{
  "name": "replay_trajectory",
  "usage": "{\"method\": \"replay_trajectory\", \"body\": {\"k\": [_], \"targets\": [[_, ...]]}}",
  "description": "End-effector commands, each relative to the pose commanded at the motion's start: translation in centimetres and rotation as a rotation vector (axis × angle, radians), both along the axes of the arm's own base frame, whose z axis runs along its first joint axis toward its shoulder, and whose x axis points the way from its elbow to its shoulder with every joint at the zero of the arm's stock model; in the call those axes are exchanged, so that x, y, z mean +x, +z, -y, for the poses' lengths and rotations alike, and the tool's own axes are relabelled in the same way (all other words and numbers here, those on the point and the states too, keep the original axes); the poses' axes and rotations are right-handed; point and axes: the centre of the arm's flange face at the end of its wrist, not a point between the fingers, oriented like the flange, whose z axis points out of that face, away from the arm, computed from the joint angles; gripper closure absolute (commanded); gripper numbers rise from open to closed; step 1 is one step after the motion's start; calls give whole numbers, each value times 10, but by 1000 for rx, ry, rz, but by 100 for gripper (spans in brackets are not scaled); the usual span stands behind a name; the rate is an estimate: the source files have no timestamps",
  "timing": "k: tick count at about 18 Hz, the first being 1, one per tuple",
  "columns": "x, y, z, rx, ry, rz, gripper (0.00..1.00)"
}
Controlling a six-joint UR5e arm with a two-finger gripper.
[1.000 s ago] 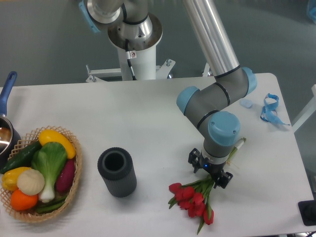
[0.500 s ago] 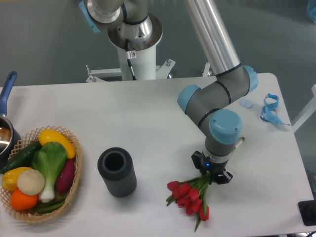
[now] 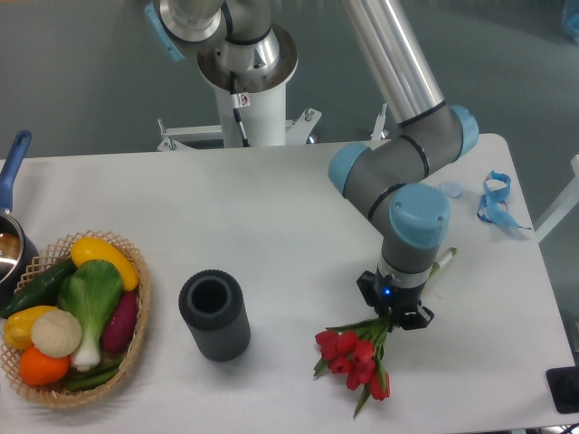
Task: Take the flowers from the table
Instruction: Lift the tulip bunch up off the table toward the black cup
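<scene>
Camera: gripper (image 3: 395, 312) over flowers (image 3: 355, 360) (stems visible), table (image 3: 271, 217)

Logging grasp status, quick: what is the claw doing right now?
Claw: closed on the stems of the tulip bunch.

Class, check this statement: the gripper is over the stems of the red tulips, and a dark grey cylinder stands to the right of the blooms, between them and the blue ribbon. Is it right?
Not quite. The fixed camera view shows the dark grey cylinder to the left of the flowers, between them and the wicker basket, not towards the blue ribbon. The rest holds: the gripper is over the stems.
</scene>
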Motion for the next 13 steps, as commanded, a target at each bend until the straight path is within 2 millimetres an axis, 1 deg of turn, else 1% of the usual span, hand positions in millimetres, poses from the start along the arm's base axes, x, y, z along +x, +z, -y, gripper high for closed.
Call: {"method": "replay_trajectory", "body": {"k": [4,6,10,12,13], "targets": [[16,73,2,265,51,76,85],[30,102,3,359,51,109,85],[59,144,2,481,72,179,85],[70,166,5,540,95,218,85],[73,171,5,563,102,241,85]]}}
